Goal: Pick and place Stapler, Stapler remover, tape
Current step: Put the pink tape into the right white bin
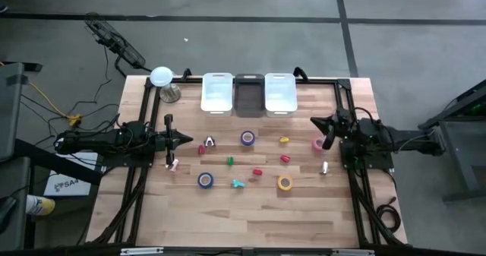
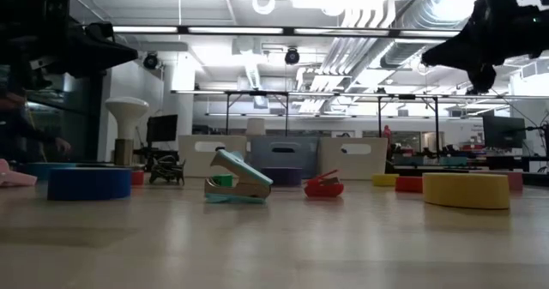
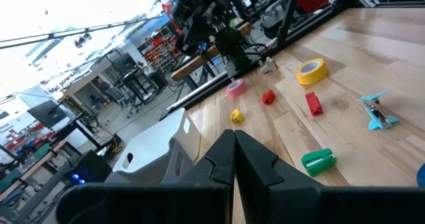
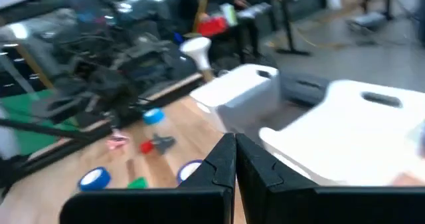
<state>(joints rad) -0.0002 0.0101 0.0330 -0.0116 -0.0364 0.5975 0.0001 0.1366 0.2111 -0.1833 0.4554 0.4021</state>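
Left gripper (image 1: 187, 140): closed, nothing held, at left-centre of high view, above table (image 1: 304, 210), tip pointing toward frame centre. Right gripper (image 1: 315, 122): closed, nothing held, at right-centre of high view, tip pointing left

Three bins along table's top edge, side by side: white bin (image 1: 217, 93) at left, dark bin (image 1: 248, 94) in middle, 2nd white bin (image 1: 280, 93) at right

Tape, 4 rolls:
- purplish-blue tape roll (image 1: 247, 138), frame centre, below dark bin
- blue tape roll (image 1: 205, 180), lower left of centre; large at left in low view
- yellow tape roll (image 1: 285, 182), lower right of centre; at right in low view
- pink tape roll, just beside right gripper

Teal stapler (image 1: 238, 184): between blue and yellow rolls, just right of blue roll; in low view it sits centre frame, upper arm tilted up. Staple remover: cannot tell which item it is

Other small items on table: green piece (image 1: 230, 161), red piece (image 1: 257, 172), red block (image 1: 285, 158), yellow piece (image 1: 284, 140). White lamp-like object (image 1: 161, 77) at table's upper-left corner
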